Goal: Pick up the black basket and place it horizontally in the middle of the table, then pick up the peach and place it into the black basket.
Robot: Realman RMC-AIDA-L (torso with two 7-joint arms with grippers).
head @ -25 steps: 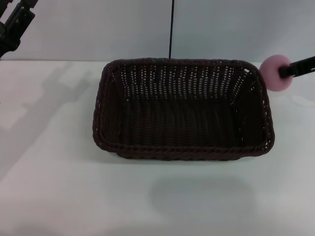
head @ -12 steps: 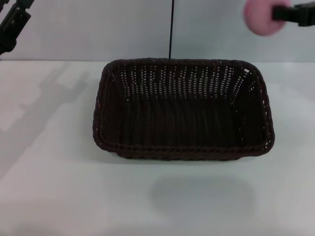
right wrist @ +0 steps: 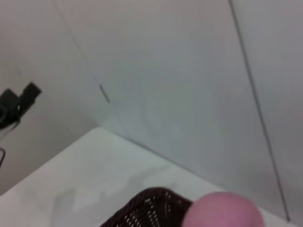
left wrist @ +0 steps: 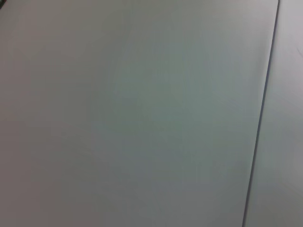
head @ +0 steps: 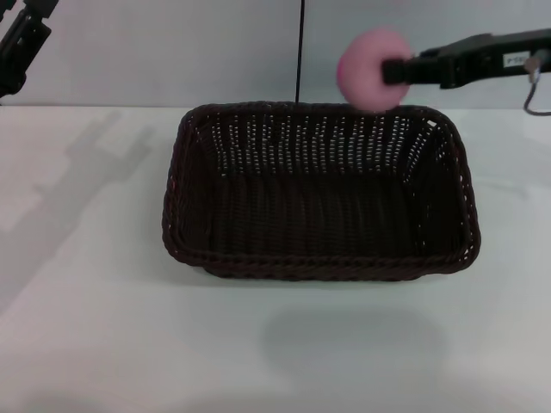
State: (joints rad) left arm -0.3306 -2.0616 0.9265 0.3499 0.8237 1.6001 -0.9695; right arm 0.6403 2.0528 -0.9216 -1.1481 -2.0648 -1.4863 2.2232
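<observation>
The black basket (head: 318, 189) lies lengthwise across the middle of the white table (head: 86, 301), open side up and empty. My right gripper (head: 392, 70) is shut on the pink peach (head: 370, 67) and holds it in the air above the basket's far rim, right of centre. In the right wrist view the peach (right wrist: 222, 210) fills the lower edge, with a corner of the basket (right wrist: 147, 210) beside it. My left arm (head: 21, 39) is parked high at the far left, away from the basket.
A plain grey wall with a thin dark vertical seam (head: 300, 52) stands behind the table. The left arm also shows far off in the right wrist view (right wrist: 16, 104).
My right gripper has carried the peach up from beside the basket's right end and then left, so it now hangs over the basket's far rim. The basket and left arm have not moved.
</observation>
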